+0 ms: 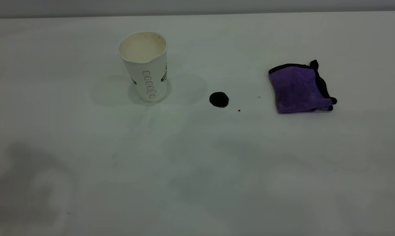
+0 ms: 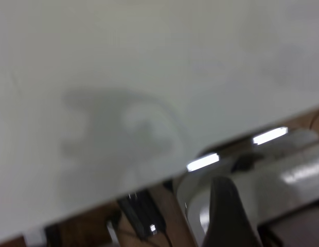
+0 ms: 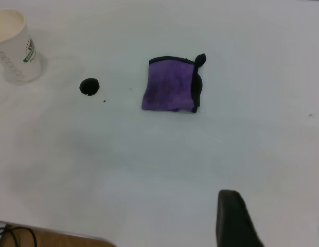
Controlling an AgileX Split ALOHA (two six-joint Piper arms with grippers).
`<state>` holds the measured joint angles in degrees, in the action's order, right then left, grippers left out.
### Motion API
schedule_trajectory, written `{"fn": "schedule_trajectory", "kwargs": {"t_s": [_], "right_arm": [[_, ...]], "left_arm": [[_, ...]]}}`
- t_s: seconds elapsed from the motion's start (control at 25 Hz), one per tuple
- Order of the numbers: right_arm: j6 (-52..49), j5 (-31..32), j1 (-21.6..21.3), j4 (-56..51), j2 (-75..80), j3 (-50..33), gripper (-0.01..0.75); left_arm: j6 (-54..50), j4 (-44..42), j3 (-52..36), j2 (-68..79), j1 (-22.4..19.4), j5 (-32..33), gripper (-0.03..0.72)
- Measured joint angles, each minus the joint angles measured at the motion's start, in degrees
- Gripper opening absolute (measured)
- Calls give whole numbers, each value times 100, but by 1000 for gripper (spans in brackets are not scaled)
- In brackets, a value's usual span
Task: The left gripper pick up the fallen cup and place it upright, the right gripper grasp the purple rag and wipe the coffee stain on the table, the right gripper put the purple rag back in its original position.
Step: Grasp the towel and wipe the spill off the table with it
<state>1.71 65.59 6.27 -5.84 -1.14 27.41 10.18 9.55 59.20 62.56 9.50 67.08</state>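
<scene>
The cup (image 1: 145,67) is seen standing upright on the table (image 1: 197,164), mouth up, cream inside visible, green print on its side; it sits left of centre in the ext. view. The coffee stain (image 1: 219,99) is seen as a round glossy dark blot on the tabletop, to the right of the cup and apart from it, roughly btwn cup and rag. A couple of tiny dark specks (image 1: 239,110) are noted just right of the stain. The purple rag (image 1: 299,88) lies folded, black edging along its right side and a small black tab poking up at its far corner; it is well apart from the stain, on the right side. No arm is seen in the ext. view, only soft shadows on the near part of the table. In the right wrist view the cup (image 3: 14,46), stain (image 3: 89,86) and rag (image 3: 171,85) are seen farther off, w/ one dark finger (image 3: 232,218) of the right gripper at the frame edge, above bare table; open or closed can't be told. In the left wrist view only one dark finger (image 2: 229,213) of the left gripper is seen, near the table edge (image 2: 149,180); its state can't be told either.
</scene>
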Motion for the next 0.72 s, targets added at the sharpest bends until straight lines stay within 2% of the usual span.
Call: {"fn": "schedule_trajectory", "kwargs": {"t_s": [0.16, 0.36, 0.52, 0.72], "right_arm": [[0, 0, 0, 0, 0, 0, 438], [0, 0, 0, 0, 0, 0, 438], [0, 0, 0, 0, 0, 0, 438], [0, 0, 0, 0, 0, 0, 438]], "left_arm": [[-33, -94, -1300, -1116, 0, -31, 490], [-137, -370, -2394, -2173, 0, -63, 556], [-185, -620, -2960, -2828, 0, -344, 577], [-188, -675, -3080, -3452, 0, -384, 578]]}}
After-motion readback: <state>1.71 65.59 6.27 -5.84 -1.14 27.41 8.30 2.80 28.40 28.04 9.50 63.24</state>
